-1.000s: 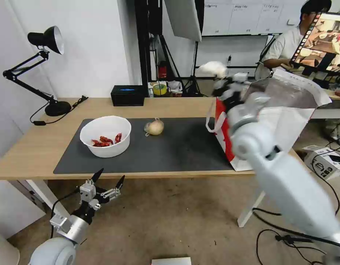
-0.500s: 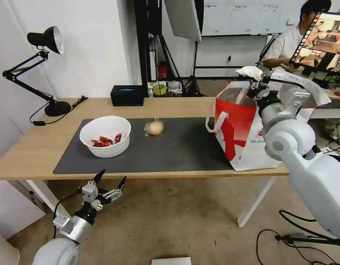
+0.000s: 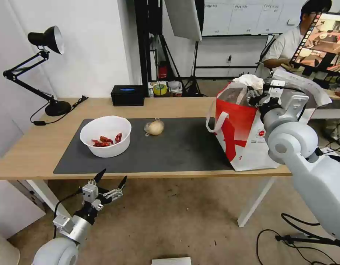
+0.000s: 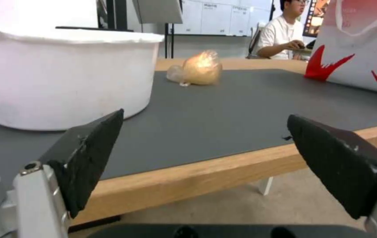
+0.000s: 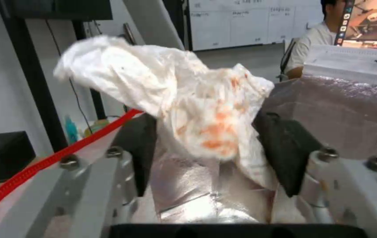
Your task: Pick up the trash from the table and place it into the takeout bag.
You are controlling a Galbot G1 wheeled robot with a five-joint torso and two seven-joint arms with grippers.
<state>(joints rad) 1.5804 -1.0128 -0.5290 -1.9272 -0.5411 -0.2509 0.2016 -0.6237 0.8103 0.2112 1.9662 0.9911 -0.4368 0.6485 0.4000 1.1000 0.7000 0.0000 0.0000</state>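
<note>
My right gripper (image 3: 256, 95) hangs over the open mouth of the red-and-white takeout bag (image 3: 239, 127), opening on a crumpled white tissue (image 3: 248, 81) with orange stains (image 5: 206, 112). In the right wrist view the bag's silver foil lining (image 5: 329, 109) lies just below the gripper (image 5: 208, 132). A white bowl (image 3: 105, 136) with red scraps and a tan round bundle (image 3: 154, 127) rest on the dark grey mat (image 3: 184, 147) of the table (image 3: 37, 147). My left gripper (image 3: 112, 175) waits open just in front of the table's front edge, facing the bowl (image 4: 60, 76) and bundle (image 4: 201, 67).
A black desk lamp (image 3: 48, 40) stands at the table's far left corner, with a small black box (image 3: 127, 95) at the back edge. Cables lie on the floor at the right. A white table leg (image 3: 254, 206) slants under the bag.
My right arm has swung from in front of the bag to its right side, carrying the tissue over the bag's mouth and lowering it slightly. The left arm has barely moved.
</note>
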